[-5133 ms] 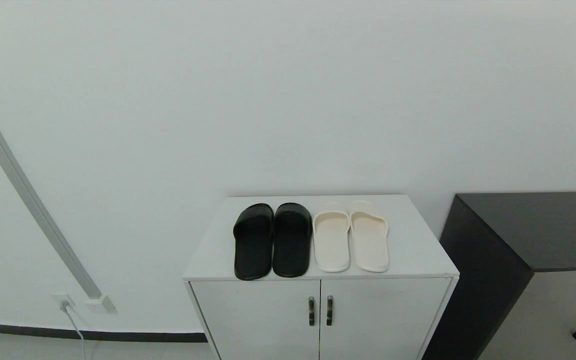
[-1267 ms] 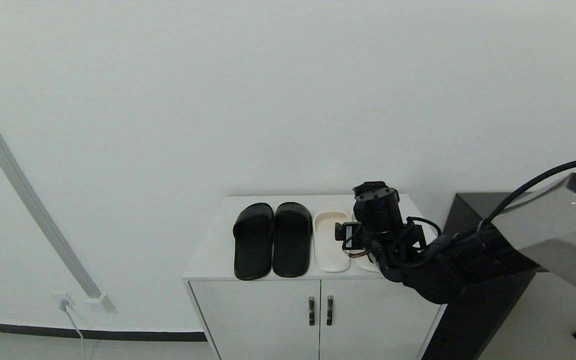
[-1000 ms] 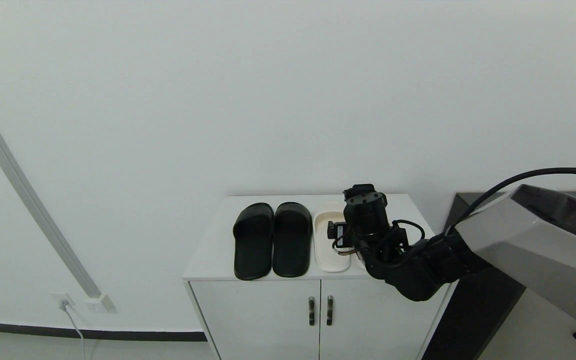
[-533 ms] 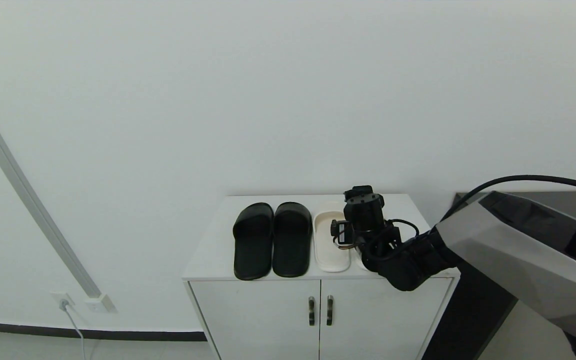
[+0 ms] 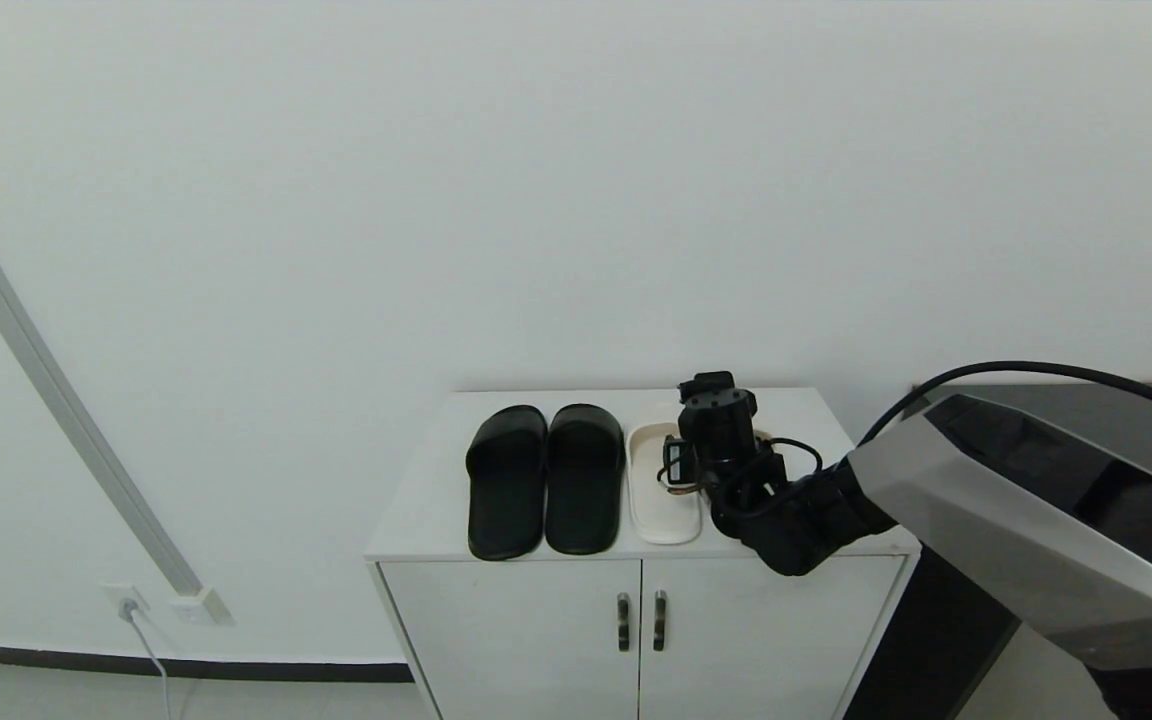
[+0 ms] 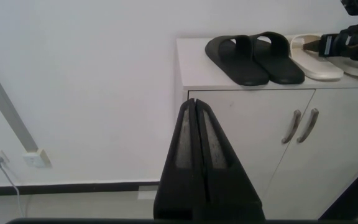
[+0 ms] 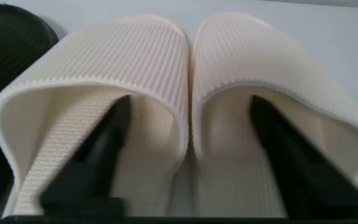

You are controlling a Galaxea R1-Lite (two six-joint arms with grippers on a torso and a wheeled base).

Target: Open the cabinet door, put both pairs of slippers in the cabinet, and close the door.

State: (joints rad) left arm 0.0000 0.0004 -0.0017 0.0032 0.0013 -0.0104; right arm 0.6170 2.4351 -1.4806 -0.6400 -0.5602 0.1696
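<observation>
A white cabinet (image 5: 426,500) stands against the wall with both doors (image 5: 516,640) shut and two dark handles (image 5: 640,621) at the middle. On its top lie a black pair of slippers (image 5: 546,480) and a cream pair (image 5: 658,495), side by side. My right gripper (image 7: 190,106) is open over the cream pair (image 7: 135,68), one finger (image 7: 98,162) inside each slipper, straddling their adjoining walls. The right arm hides the right cream slipper in the head view. My left gripper (image 6: 194,106) is shut and empty, low in front of the cabinet's left side.
A dark cabinet (image 5: 946,640) stands right beside the white one. A grey conduit (image 5: 46,370) runs down the wall to an outlet with a cable (image 5: 131,608) at the lower left. Bare wall rises behind the cabinet.
My right arm came in from the right and moved left and down onto the cream slippers, then edged a little further left. The slippers and doors have not moved.
</observation>
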